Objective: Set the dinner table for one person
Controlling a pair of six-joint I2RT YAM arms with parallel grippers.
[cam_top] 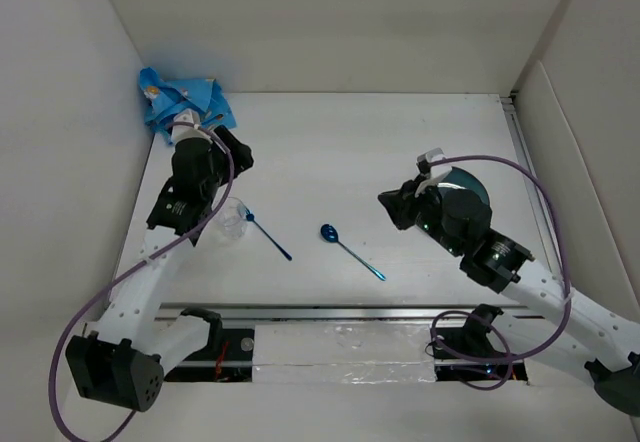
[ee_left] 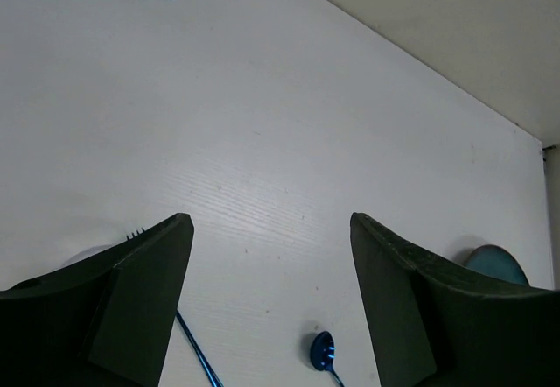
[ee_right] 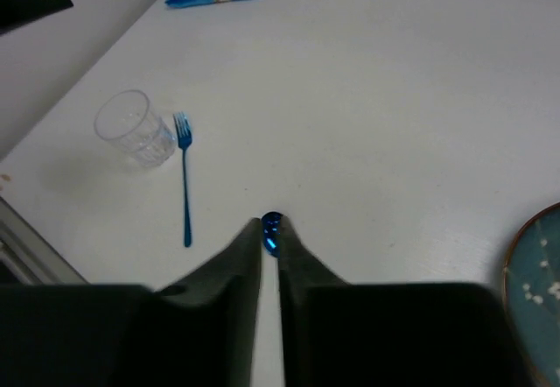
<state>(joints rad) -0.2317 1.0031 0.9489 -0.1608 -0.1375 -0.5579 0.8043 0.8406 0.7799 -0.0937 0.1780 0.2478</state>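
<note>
The left arm reaches up the left side, and the left gripper [ee_left: 269,229] has its fingers spread wide. The right gripper [cam_top: 387,202] is pinched together, high over the big white dinner table [cam_top: 350,142]. On the table are one crumpled blue placemat [cam_top: 180,97], one fork [ee_right: 185,177], one spoon [cam_top: 352,252], one teal plate [ee_right: 538,291] and one clear glass [ee_right: 131,129], which looks empty.

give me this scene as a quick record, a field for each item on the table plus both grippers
dinner table: white, flat
placemat: blue, crumpled, far left corner
glass: clear, upright, left side
fork: blue, lying flat, close beside the glass
spoon: blue, lying flat, mid table, apart from the fork
plate: teal, right side, partly hidden from above
left gripper: open, empty, above the table
right gripper: shut, empty, pointing toward the spoon
setting: not yet laid out
</note>
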